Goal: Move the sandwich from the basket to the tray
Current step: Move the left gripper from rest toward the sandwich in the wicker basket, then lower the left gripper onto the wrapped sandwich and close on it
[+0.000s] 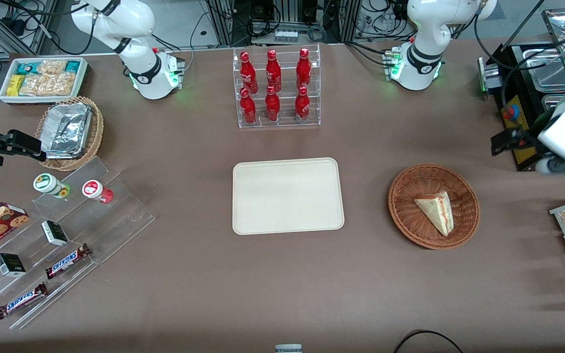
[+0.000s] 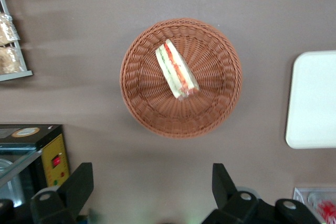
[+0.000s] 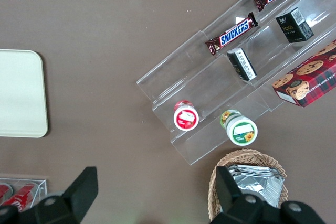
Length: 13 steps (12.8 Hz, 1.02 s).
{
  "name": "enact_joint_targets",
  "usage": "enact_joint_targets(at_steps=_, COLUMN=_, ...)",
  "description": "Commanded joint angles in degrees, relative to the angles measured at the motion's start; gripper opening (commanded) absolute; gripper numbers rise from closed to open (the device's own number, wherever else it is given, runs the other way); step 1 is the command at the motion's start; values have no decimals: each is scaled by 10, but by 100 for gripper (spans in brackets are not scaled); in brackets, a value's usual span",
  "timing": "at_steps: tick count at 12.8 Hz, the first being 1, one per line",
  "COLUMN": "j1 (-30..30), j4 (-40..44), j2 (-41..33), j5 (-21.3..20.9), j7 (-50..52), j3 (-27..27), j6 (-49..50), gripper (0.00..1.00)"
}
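Wicker basket (image 1: 433,206), reddish-brown: holds sandwich (image 1: 436,212), filling stripe up, unobstructed for grasping. Cream tray (image 1: 288,195): bare, beside basket, toward parked arm. Left gripper (image 2: 152,190): raised above table near basket, fingers wide, nothing held.

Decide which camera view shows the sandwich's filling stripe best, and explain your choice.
The left wrist view: the open gripper hangs above the table beside the basket, and the sandwich shows its red and green stripe clearly. The front view shows the sandwich smaller. The right wrist view lacks it.
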<state>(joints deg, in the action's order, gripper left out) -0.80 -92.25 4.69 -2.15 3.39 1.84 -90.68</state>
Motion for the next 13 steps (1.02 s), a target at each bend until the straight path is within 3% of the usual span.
enact_joint_targets(at_steps=1, j1=0, j4=-100, j2=-22, j5=-6, j7=39, j3=3, j6=-87, gripper=100)
enact_joint_targets(at_steps=6, j1=-1, j4=-256, j2=-17, j5=-6, j7=195, j3=14, j6=-292, gripper=100)
enact_joint_targets(at_steps=10, j1=0, j4=-339, j2=0, j5=-6, j7=216, j3=14, j6=-417, gripper=100)
enact_joint_targets(at_steps=13, j1=1, j4=-344, j2=37, j5=-6, j7=223, j3=14, j6=-456, gripper=100)
